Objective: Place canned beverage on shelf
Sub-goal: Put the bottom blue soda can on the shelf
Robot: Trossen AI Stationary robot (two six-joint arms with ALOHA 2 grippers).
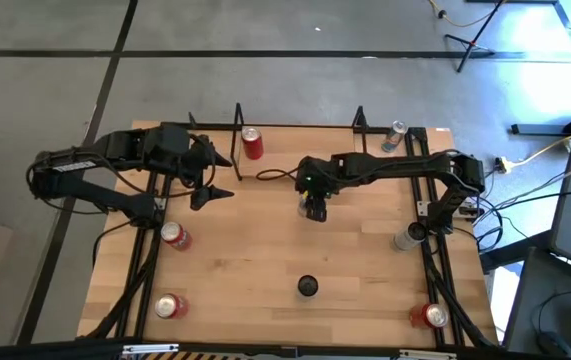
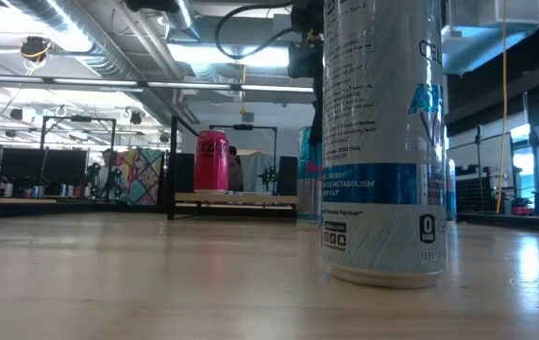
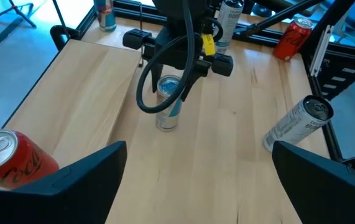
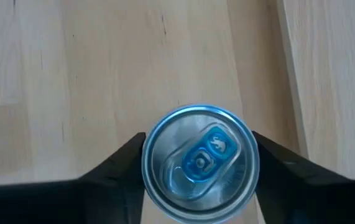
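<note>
Light wood worktop [image 1: 265, 260] over a grey concrete floor, black rails down both sides. Along the far edge, the shelf [image 1: 297, 124]: thin black rods, two upright end frames, with one red can [image 1: 253, 143] standing just inside its left frame. Near the middle of the worktop, a blue-topped can [image 4: 200, 155] upright on the wood, well short of the shelf. Directly above it, the right gripper [image 1: 313, 208], pointed down at a slight tilt, a finger [image 4: 112, 168] at each side of the can's rim; whether touching or just clear, cannot tell. Toward the far-left corner, the left gripper [image 1: 212, 176], fingers spread wide, nothing between them. Elsewhere: a dark-topped can [image 1: 307, 286] toward the near edge at centre, two red cans [image 1: 173, 235] by the left edge, a silver can [image 1: 409, 236] by the right edge, a blue can [image 1: 395, 133] at the far-right corner, and one more red can [image 1: 431, 316] at the near-right corner.
</note>
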